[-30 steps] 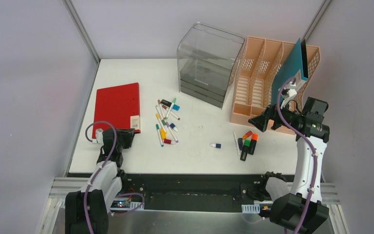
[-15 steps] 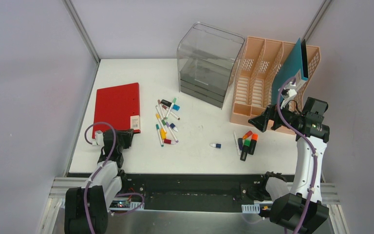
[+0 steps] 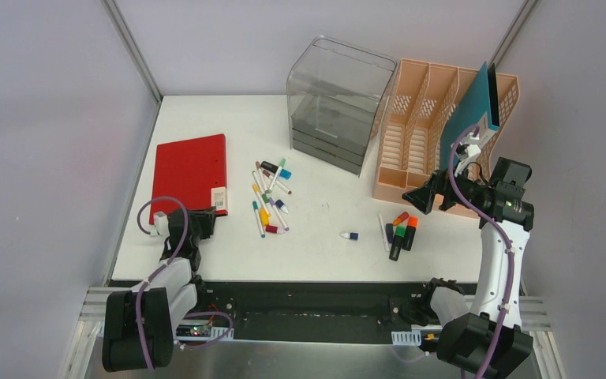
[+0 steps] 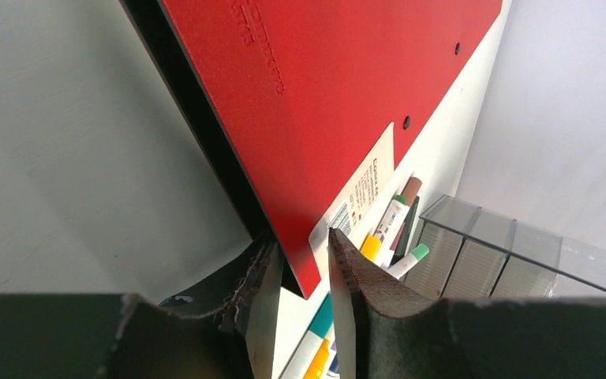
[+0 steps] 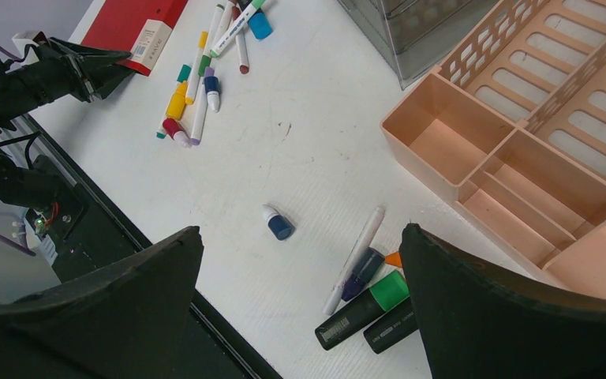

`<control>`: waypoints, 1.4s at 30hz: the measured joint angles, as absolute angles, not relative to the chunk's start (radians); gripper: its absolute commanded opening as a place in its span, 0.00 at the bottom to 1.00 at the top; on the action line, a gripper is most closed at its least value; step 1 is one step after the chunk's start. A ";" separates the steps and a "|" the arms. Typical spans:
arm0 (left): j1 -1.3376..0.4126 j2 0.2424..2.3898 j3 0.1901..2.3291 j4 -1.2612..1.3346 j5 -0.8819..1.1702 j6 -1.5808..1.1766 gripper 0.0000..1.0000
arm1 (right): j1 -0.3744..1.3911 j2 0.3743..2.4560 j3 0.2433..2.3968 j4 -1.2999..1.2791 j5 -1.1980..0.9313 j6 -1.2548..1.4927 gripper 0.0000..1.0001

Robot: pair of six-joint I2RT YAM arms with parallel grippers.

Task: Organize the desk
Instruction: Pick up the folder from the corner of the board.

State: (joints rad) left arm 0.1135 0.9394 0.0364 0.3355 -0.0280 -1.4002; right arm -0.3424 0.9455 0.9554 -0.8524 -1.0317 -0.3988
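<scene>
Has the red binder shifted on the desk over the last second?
No. The red binder lies where it was, its long side the same distance from the desk's left edge.

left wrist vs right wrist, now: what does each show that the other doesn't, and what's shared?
Left wrist only: a close-up of the red binder corner between the left gripper jaws, and the binder's dark side edge.
Right wrist only: the peach file organizer, a loose blue cap, the highlighters, the right gripper with jaws wide open over the desk, and the left gripper seen from outside.
Both: the binder with its white label, the scattered markers, the clear drawer unit.
</scene>
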 measured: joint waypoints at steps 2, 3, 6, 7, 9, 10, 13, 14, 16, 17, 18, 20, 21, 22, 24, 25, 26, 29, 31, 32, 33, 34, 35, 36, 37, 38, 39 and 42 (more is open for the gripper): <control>0.113 0.956 0.036 0.351 -0.028 -1.403 0.25 | -0.342 0.945 0.955 -0.852 -1.032 -0.399 0.99; 0.113 0.962 0.036 0.356 -0.028 -1.405 0.23 | -0.342 0.945 0.955 -0.852 -1.032 -0.399 0.99; 0.113 0.980 0.034 0.376 -0.028 -1.408 0.16 | -0.342 0.945 0.955 -0.852 -1.032 -0.399 0.99; 0.113 0.984 0.034 0.385 -0.028 -1.412 0.14 | -0.342 0.945 0.955 -0.852 -1.032 -0.399 0.99; 0.113 0.986 0.033 0.402 -0.028 -1.416 0.07 | -0.342 0.945 0.955 -0.853 -1.032 -0.399 0.99; 0.113 0.986 0.033 0.408 -0.028 -1.418 0.04 | -0.342 0.945 0.955 -0.853 -1.032 -0.399 0.99; 0.113 0.979 0.033 0.420 -0.027 -1.421 0.00 | -0.342 0.945 0.955 -0.854 -1.033 -0.400 0.99; 0.113 0.969 0.032 0.421 -0.026 -1.420 0.00 | -0.342 0.945 0.955 -0.855 -1.034 -0.400 0.99; 0.113 0.937 0.028 0.420 -0.023 -1.417 0.00 | -0.342 0.945 0.955 -0.859 -1.039 -0.401 0.99; 0.113 0.912 0.025 0.418 -0.022 -1.416 0.00 | -0.342 0.945 0.955 -0.860 -1.045 -0.403 0.99; 0.113 0.883 0.023 0.411 -0.020 -1.413 0.00 | -0.342 0.945 0.955 -0.860 -1.055 -0.403 0.99; 0.113 0.809 0.022 0.387 -0.016 -1.405 0.00 | -0.341 0.945 0.955 -0.862 -1.074 -0.407 0.99; 0.113 0.766 0.021 0.370 -0.012 -1.402 0.00 | -0.341 0.945 0.955 -0.863 -1.088 -0.410 0.99; 0.113 0.720 0.021 0.352 -0.003 -1.400 0.00 | -0.341 0.945 0.955 -0.865 -1.103 -0.412 0.99; 0.113 0.639 0.021 0.311 0.013 -1.398 0.00 | -0.341 0.945 0.955 -0.867 -1.134 -0.418 0.99; 0.113 0.598 0.020 0.288 0.024 -1.397 0.00 | -0.340 0.945 0.955 -0.867 -1.151 -0.422 0.99; 0.113 0.565 0.020 0.266 0.033 -1.397 0.00 | -0.339 0.945 0.955 -0.868 -1.167 -0.425 0.99; 0.113 0.496 0.019 0.217 0.076 -1.398 0.00 | -0.305 0.950 0.956 -0.871 -1.193 -0.430 0.99; 0.113 0.484 0.017 0.199 0.109 -1.400 0.00 | -0.243 0.968 0.970 -0.890 -1.185 -0.438 0.99; 0.113 0.483 0.016 0.196 0.126 -1.403 0.00 | -0.206 0.984 0.983 -0.897 -1.179 -0.442 0.99; 0.113 0.482 0.015 0.195 0.143 -1.407 0.00 | -0.173 0.998 0.996 -0.901 -1.173 -0.445 0.99; 0.113 0.481 0.015 0.195 0.159 -1.413 0.00 | -0.125 1.018 1.018 -0.907 -1.159 -0.447 0.99; 0.113 0.479 0.014 0.196 0.172 -1.422 0.00 | -0.093 1.032 1.032 -0.908 -1.154 -0.448 0.99; 0.113 0.475 0.014 0.195 0.187 -1.428 0.00 | -0.053 1.048 1.052 -0.915 -1.145 -0.450 0.99; 0.113 0.469 0.014 0.196 0.200 -1.434 0.00 | -0.013 1.068 1.076 -0.920 -1.135 -0.451 0.99; 0.113 0.464 0.014 0.196 0.212 -1.439 0.00 | 0.027 1.087 1.102 -0.921 -1.124 -0.451 0.99; 0.113 0.457 0.014 0.197 0.224 -1.448 0.00 | 0.073 1.111 1.133 -0.925 -1.110 -0.451 0.99; 0.113 0.442 0.014 0.202 0.260 -1.467 0.00 | 0.209 1.188 1.231 -0.924 -1.068 -0.447 0.99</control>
State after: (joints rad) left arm 0.1135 0.4423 0.0139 0.2024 0.2600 -1.4673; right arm 0.2089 1.1881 1.2312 -0.9237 -1.0676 -0.4473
